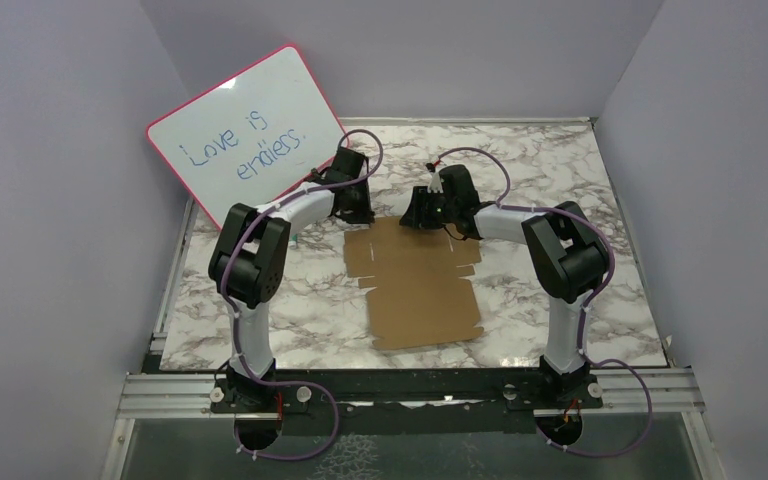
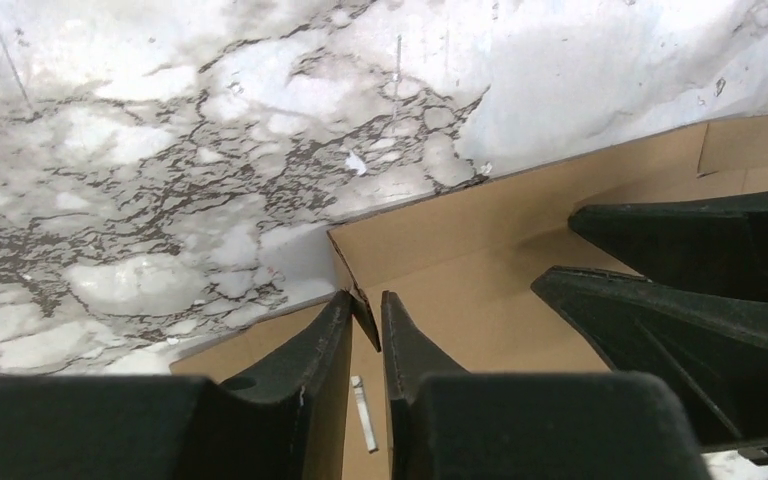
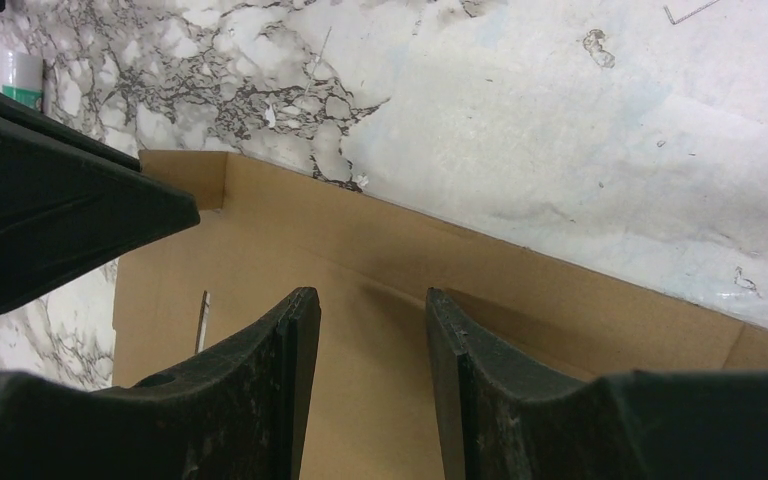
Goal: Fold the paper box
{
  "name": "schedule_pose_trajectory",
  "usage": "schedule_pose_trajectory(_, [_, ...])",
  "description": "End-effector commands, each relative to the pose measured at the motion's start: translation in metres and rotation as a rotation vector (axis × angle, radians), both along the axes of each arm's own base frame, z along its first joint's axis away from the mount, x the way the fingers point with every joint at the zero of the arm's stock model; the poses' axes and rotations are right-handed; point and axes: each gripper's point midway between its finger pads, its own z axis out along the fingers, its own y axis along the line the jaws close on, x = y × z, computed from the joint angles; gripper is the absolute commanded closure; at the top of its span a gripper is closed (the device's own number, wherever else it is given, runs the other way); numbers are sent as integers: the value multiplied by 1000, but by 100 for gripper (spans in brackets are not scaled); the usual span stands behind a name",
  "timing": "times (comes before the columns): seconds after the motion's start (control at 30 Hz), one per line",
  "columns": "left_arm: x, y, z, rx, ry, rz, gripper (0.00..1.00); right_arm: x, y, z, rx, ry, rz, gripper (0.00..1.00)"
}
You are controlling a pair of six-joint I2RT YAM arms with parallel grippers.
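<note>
The paper box (image 1: 420,285) is a flat brown die-cut cardboard sheet on the marble table. Both grippers are at its far edge. My left gripper (image 1: 357,207) is at the far left corner. In the left wrist view its fingers are nearly together (image 2: 367,300), with a raised cardboard flap edge (image 2: 365,318) pinched between them. My right gripper (image 1: 422,212) is open and empty. In the right wrist view its fingers (image 3: 372,295) stand apart just above the sheet (image 3: 380,260), near the far flap. The two grippers are close side by side.
A pink-rimmed whiteboard (image 1: 245,135) reading "Love is endless." leans at the back left, just behind the left arm. A small slot is cut through the cardboard on each side. A white and green object (image 3: 20,75) stands beyond the sheet. Grey walls close in three sides.
</note>
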Motion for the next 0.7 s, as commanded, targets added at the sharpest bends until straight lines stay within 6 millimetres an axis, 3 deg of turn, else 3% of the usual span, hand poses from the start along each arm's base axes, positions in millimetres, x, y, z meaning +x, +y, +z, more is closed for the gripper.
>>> schedule_pose_trajectory(0.0, [3,-1,2,105,-19,-35,81,-11,-7,-24,-65,73,-26,51])
schedule_pose_trajectory(0.1, [3,-3,4,93,-19,-43,77,-12,-6,-24,-65,74,-28,51])
schedule_pose_trajectory(0.3, [1,4,17,94,-41,-44,58,-12,-7,-13,-53,55,-28,51])
schedule_pose_trajectory(0.47, [-3,20,50,58,-99,-13,45,-12,-3,11,-18,12,-11,51])
schedule_pose_trajectory(0.67, [-27,41,75,-47,-143,41,41,-19,0,40,28,-36,27,50])
